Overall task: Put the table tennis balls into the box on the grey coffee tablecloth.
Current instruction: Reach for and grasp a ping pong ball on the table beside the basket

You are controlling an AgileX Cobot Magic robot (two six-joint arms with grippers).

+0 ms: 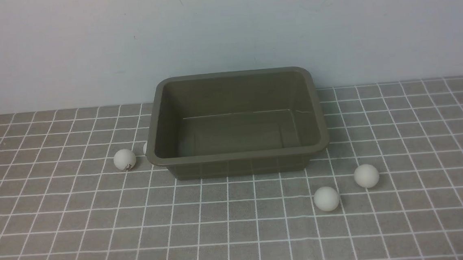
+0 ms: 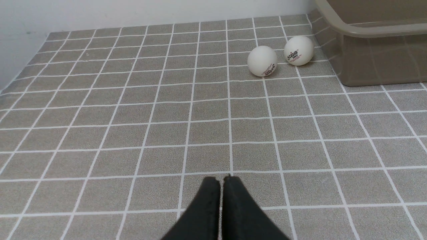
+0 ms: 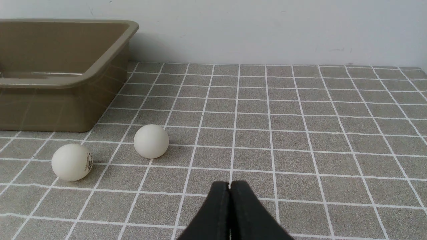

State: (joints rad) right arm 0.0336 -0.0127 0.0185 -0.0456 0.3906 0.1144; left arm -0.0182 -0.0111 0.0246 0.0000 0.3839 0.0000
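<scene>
here's the box (image 1: 238,167), dead centre of the front view, open side up on the cloth (image 1: 239,235), its back edge close to the wall (image 1: 224,32). the balls are all out on the cloth, none in the box. left of centre, the left ball (image 1: 124,159) sits just beside the box's near-left corner, with a dark mark low on it. behind that corner there's a sliver of a second ball (image 1: 145,147), mostly hidden by the rim. lower right of the box is a pair: the near ball (image 1: 326,199) and the far ball (image 1: 366,176), close together but not touching, both apart from the box.

over to the left wrist camera: the left gripper (image 2: 221,180) is low over the cloth, its black fingers (image 2: 206,206) pressed together with only a hairline seam between them, and they grip nothing. well ahead of it, the left ball (image 2: 262,61) and the second ball (image 2: 298,50) lie side by side, printed logos showing. the second is just beside the box (image 2: 367,66); i can't tell if it touches.

right wrist camera: the right gripper (image 3: 229,185) has its fingers (image 3: 213,213) squeezed together too, and it holds nothing. the near ball (image 3: 72,162), with small print on its side, and the far ball (image 3: 151,141) sit apart from it, between it and the corner of the box (image 3: 66,110).
</scene>
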